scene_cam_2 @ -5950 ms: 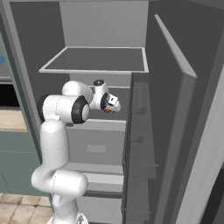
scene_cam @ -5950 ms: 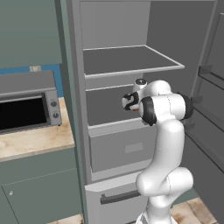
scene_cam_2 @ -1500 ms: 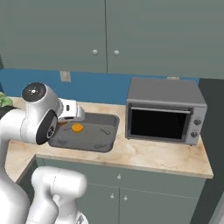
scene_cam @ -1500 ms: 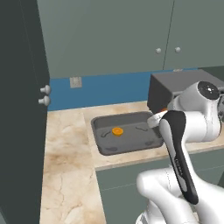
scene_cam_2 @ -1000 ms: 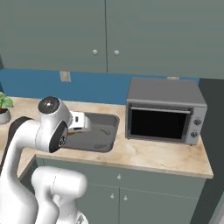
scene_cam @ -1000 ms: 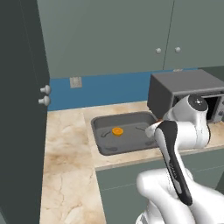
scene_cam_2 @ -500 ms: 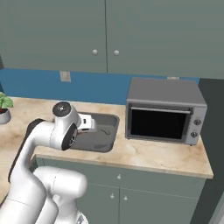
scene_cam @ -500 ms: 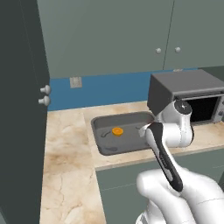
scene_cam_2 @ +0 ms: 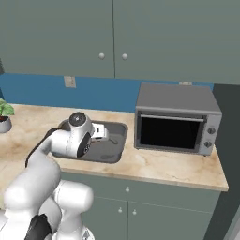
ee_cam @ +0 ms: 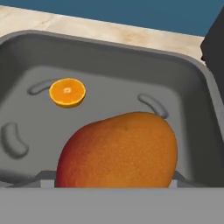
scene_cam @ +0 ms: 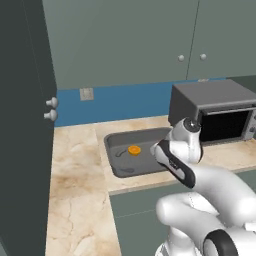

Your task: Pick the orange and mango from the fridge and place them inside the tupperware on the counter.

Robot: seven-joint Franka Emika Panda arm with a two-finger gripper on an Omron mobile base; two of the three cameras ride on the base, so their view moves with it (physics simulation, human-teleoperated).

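The tupperware [scene_cam: 108, 146] lies on the beige counter [scene_cam: 75, 200], a dark grey tub with a thick rim [ee_cam: 109, 41]. The orange [scene_cam: 134, 150] rests on its floor near the back left, bright and flat in the hand view [ee_cam: 67, 92]. The red-orange mango [ee_cam: 118, 151] sits between my fingers, close to the camera, hanging over the tub's near half. My gripper [scene_cam_2: 106, 135] is shut on it, low over the tub's [scene_cam_2: 123, 137] right part. The fingertips show on either side of the mango. A dark cabinet [scene_cam: 20, 125] stands at the left.
A grey microwave [scene_cam: 215, 115] stands on the counter right of the tub, close to my arm [scene_cam_2: 176, 119]. Wall cabinets hang above a blue backsplash. A potted plant [scene_cam_2: 3, 115] sits at the far left. Bare counter lies left of the tub.
Six seconds ago the cameras faced the fridge; now they face the counter. Over the last second my arm has bent down, bringing the mango lower over the tub.
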